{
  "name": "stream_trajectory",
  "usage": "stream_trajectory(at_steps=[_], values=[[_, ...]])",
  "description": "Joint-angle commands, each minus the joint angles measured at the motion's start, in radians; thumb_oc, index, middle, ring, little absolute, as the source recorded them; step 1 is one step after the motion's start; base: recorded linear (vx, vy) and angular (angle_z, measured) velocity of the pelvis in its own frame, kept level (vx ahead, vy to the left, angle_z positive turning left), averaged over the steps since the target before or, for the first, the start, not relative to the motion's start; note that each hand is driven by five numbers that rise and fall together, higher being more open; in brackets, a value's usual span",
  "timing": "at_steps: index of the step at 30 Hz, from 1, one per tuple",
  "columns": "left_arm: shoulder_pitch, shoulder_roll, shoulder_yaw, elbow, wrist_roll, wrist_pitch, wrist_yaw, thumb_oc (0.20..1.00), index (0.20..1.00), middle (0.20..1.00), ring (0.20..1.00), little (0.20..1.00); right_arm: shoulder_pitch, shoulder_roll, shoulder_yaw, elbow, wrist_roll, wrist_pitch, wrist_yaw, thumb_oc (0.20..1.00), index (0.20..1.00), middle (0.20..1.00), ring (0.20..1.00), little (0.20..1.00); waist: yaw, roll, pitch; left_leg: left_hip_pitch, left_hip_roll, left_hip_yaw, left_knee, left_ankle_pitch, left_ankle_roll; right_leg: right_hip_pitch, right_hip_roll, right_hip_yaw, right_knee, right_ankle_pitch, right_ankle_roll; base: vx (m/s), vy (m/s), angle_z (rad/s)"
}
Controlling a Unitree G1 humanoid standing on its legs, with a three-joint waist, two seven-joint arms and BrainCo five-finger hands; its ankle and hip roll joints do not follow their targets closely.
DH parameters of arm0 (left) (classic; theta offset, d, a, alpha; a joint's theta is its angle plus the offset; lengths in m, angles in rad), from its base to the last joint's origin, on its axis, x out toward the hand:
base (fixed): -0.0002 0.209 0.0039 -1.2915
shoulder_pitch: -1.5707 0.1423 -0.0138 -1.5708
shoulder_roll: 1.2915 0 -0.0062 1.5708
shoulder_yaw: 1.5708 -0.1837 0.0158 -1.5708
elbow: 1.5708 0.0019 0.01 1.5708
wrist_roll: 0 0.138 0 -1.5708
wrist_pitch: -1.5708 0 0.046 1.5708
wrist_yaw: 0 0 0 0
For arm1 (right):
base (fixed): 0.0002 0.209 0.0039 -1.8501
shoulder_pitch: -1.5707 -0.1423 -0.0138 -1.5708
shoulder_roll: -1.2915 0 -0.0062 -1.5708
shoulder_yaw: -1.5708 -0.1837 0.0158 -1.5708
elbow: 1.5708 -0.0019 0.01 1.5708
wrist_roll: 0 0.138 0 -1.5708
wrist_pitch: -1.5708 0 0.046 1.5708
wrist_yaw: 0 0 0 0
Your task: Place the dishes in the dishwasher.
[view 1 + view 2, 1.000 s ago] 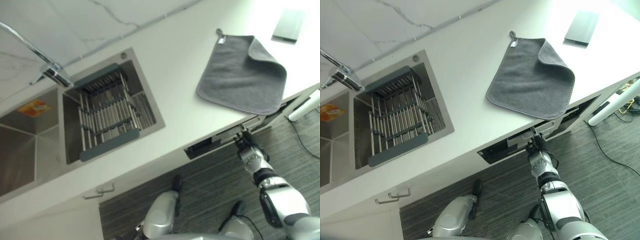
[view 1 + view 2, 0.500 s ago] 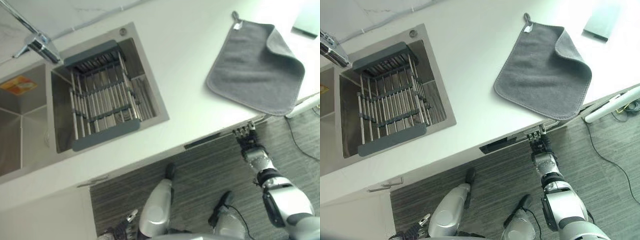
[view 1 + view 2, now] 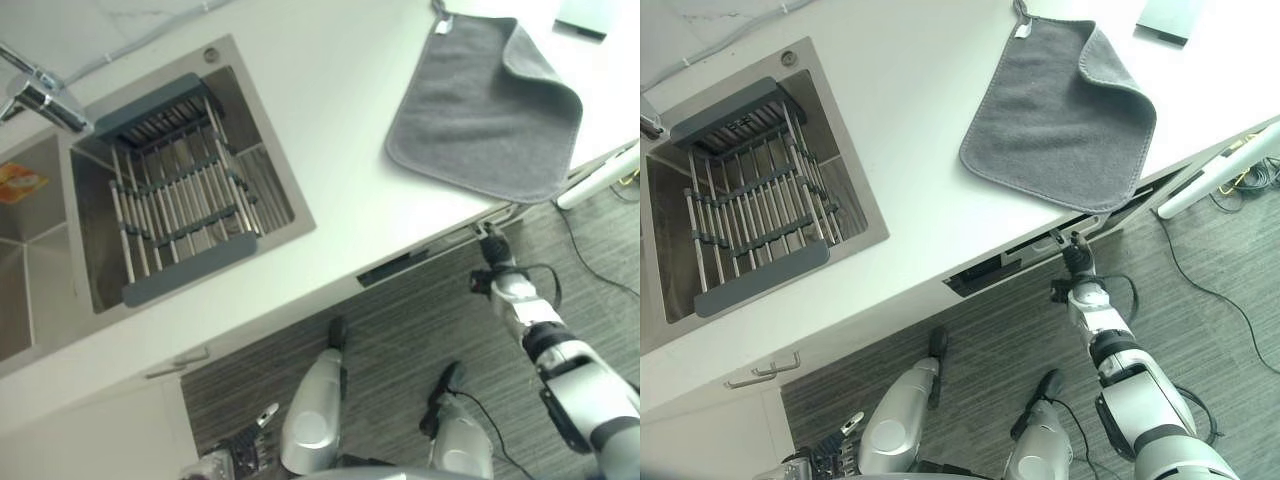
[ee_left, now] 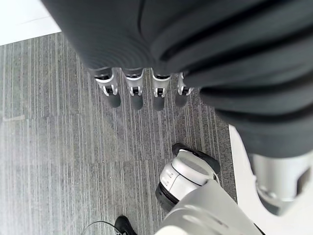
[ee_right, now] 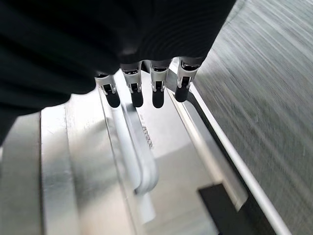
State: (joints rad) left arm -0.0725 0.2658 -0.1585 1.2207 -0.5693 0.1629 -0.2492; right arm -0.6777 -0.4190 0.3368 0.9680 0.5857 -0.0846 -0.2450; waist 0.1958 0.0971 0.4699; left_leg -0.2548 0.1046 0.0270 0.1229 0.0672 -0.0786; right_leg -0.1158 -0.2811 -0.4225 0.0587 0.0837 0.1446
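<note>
A white kitchen counter (image 3: 340,150) runs across a grey striped floor (image 3: 990,340), seen from above. Under the counter's front edge, just below the grey cloth, the dishwasher door (image 5: 161,161) stands slightly ajar, showing as a dark slot (image 3: 985,272) and a silver front with a long bar handle (image 5: 139,156). The robot's right hand (image 3: 1076,268) reaches up to that door from the floor side; in its wrist view its fingers (image 5: 133,95) are straight and side by side, their dark tips resting at the near end of the handle without curling round it, though whether they press on it cannot be told. The left hand (image 3: 825,457) hangs low by the robot's side at the bottom of the head views, and its wrist view shows its fingers (image 4: 136,95) relaxed, straight and slightly apart over the floor, holding nothing. On the counter above the door lies the grey cloth (image 3: 487,105), 1 corner folded back over itself and a small loop at its far corner. A dark flat object (image 3: 1167,18) sits at the counter's far edge beyond the cloth. Well to the left, a steel sink (image 3: 290,215) is set into the counter, with a wire rack (image 3: 175,205) with grey end bars spanning it and a chrome faucet (image 3: 40,95) at its far corner. A white bar (image 3: 1220,170) leans near the counter's right end.
</note>
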Motion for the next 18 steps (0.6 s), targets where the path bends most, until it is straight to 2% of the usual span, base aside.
stream_trajectory(at_steps=[1, 2, 7, 9, 14, 18], values=[[0.008, 0.043, -0.061, 0.046, -0.015, -0.015, 0.004, 1.0, 1.0, 1.0, 1.0, 1.0, -0.182, 0.123, -0.014, -0.133, 0.422, -0.146, 0.384, 1.0, 1.0, 1.0, 1.0, 1.0, 0.052, -0.003, -0.01, 0.054, -0.029, 0.083, -0.002, -0.025, 0.049, -0.026, -0.079, 0.039, 0.188, -0.064, 0.004, -0.02, -0.055, -0.15], [0.003, 0.047, -0.06, 0.054, 0.003, -0.023, -0.006, 1.0, 1.0, 1.0, 1.0, 1.0, -0.175, 0.145, -0.029, -0.139, 0.533, -0.132, 0.513, 1.0, 1.0, 1.0, 1.0, 1.0, 0.053, 0.002, -0.012, 0.052, -0.031, 0.085, -0.003, -0.024, 0.046, -0.03, -0.084, 0.036, 0.187, -0.064, 0.008, -0.01, -0.049, -0.11], [-0.008, 0.061, -0.06, 0.051, 0.042, -0.008, -0.024, 1.0, 1.0, 1.0, 1.0, 1.0, -0.242, 0.147, -0.076, -0.083, 0.678, -0.073, 0.75, 1.0, 1.0, 1.0, 1.0, 1.0, 0.072, 0.03, -0.02, 0.046, -0.047, 0.08, -0.011, -0.023, 0.041, -0.036, -0.104, 0.022, 0.172, -0.053, 0.022, 0.0, -0.008, -0.01], [-0.013, 0.078, -0.061, 0.045, 0.059, 0.01, -0.041, 1.0, 1.0, 1.0, 1.0, 1.0, -0.298, 0.132, -0.094, -0.065, 0.669, -0.03, 0.802, 1.0, 1.0, 1.0, 1.0, 1.0, 0.084, 0.044, -0.019, 0.038, -0.059, 0.073, -0.015, -0.022, 0.04, -0.043, -0.116, 0.016, 0.17, -0.046, 0.033, 0.01, 0.025, 0.07], [-0.01, 0.099, -0.059, 0.041, 0.071, 0.019, -0.064, 1.0, 1.0, 1.0, 1.0, 1.0, -0.362, 0.1, -0.081, -0.03, 0.609, 0.012, 0.85, 1.0, 1.0, 1.0, 1.0, 1.0, 0.1, 0.059, -0.013, 0.026, -0.071, 0.069, -0.013, -0.022, 0.041, -0.054, -0.133, 0.006, 0.171, -0.037, 0.042, 0.02, 0.031, 0.03], [-0.007, 0.122, -0.06, 0.031, 0.116, 0.03, -0.093, 1.0, 1.0, 1.0, 1.0, 1.0, -0.4, 0.08, -0.065, -0.029, 0.662, 0.065, 0.912, 1.0, 1.0, 1.0, 1.0, 1.0, 0.117, 0.066, -0.005, 0.009, -0.077, 0.061, 0.005, -0.024, 0.046, -0.061, -0.143, -0.003, 0.188, -0.038, 0.045, 0.02, -0.005, 0.02]])
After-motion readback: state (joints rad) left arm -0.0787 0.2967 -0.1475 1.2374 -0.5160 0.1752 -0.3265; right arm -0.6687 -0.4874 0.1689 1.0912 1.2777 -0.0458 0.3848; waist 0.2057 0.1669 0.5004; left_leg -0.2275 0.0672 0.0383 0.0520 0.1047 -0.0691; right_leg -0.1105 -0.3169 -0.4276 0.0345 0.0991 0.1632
